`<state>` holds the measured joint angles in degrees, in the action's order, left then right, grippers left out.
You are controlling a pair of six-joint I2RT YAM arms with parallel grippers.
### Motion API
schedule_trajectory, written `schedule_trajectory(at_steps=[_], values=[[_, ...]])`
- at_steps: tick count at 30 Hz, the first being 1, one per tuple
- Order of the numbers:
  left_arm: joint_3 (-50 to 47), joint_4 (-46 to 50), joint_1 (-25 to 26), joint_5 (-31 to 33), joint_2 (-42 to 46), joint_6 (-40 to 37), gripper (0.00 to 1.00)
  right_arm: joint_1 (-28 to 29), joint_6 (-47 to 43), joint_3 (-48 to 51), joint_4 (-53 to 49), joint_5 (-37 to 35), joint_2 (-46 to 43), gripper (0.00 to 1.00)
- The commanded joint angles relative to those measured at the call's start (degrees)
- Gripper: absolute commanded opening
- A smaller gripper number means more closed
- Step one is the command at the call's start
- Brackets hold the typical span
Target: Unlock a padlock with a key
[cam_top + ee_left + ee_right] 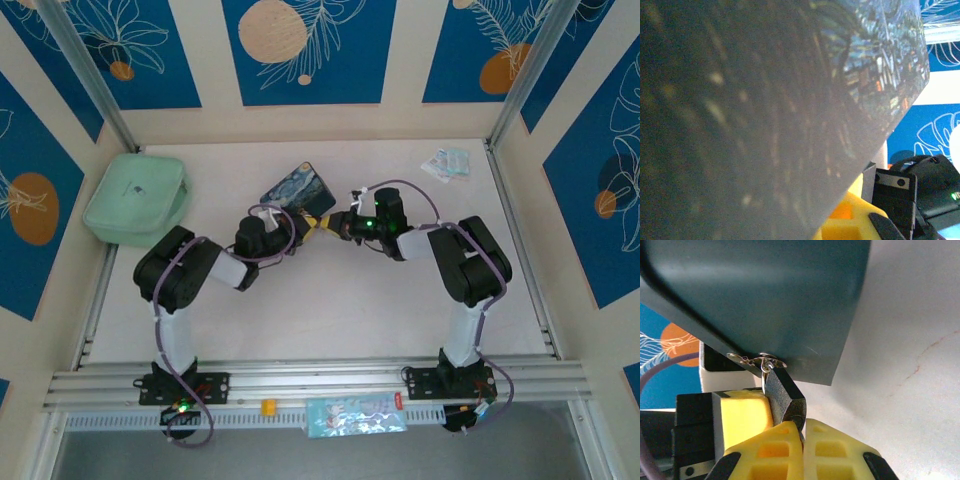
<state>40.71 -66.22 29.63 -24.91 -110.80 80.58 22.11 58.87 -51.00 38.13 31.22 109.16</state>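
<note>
**A:** Which step is in hand?

**B:** Bringing the key to the lock, I'd judge; the right gripper [802, 427] has its yellow pads pressed together on something thin, likely the key, just below the lower end of the padlock [782, 396], so it isn't clamped on that dark body

**A:** And where does the padlock sit?

**B:** It rises just above those pads, leaning a little to the left; its silvery shackle [765, 362] is hooked at the lower edge of the painted tin [765, 295], so the lock touches the tin above and is held from the side by the left gripper; from overhead, the tin lies mid-table just behind where the two arms meet

**A:** The key?

**B:** Likely the thin thing in the right pads; the left gripper [305, 227] is closed and comes in from the left, and one of its fingers [742, 415] stands just beside the padlock's body; it holds the lock there, though from its own wrist the tin is too close and blurred

**A:** So what does the next move call for?

**B:** My guess: the left hold stays firm while the key's tip is lined up with the keyhole, pushed in and turned; the keyhole isn't visible; with parts this small, a slight misalignment would probably make the key skid off
</note>
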Motion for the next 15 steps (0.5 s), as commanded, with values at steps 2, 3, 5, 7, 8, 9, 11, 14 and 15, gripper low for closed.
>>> schedule_trajectory(at_steps=[2,3,5,7,8,9,11,14,15], values=[[0.6,0.4,8.2,-16.2,5.5,-3.0,0.00,3.9,1.5,-3.0,6.0,-4.7,0.8,0.00],[0.0,0.1,7.9,-15.5,5.6,-2.8,0.00,3.6,2.6,-2.9,7.1,-4.3,1.0,0.00],[-1.2,-0.1,7.3,-13.8,5.5,-2.3,0.00,3.0,3.7,-2.0,8.1,-3.8,0.9,0.00],[-2.4,0.0,6.7,-11.2,5.3,-2.2,0.00,2.4,4.0,-1.2,7.6,-3.1,0.3,0.00],[-3.0,0.0,6.4,-9.7,5.1,-2.2,0.00,2.2,4.1,-0.8,7.1,-2.6,0.0,0.00],[-3.3,-0.3,6.2,-8.4,4.8,-2.0,0.00,1.9,4.1,-0.4,6.8,-2.4,-0.2,0.02],[-3.5,-1.3,5.7,-5.6,3.9,-1.5,0.00,1.5,4.6,0.9,7.0,-1.8,-0.5,0.12],[-3.4,-1.8,5.5,-3.0,3.0,-1.3,0.00,1.0,5.5,3.5,8.4,-1.5,-1.2,0.25],[-3.4,-1.8,5.4,-2.4,2.9,-1.3,0.00,0.8,5.8,4.3,8.9,-1.6,-1.5,0.29]])
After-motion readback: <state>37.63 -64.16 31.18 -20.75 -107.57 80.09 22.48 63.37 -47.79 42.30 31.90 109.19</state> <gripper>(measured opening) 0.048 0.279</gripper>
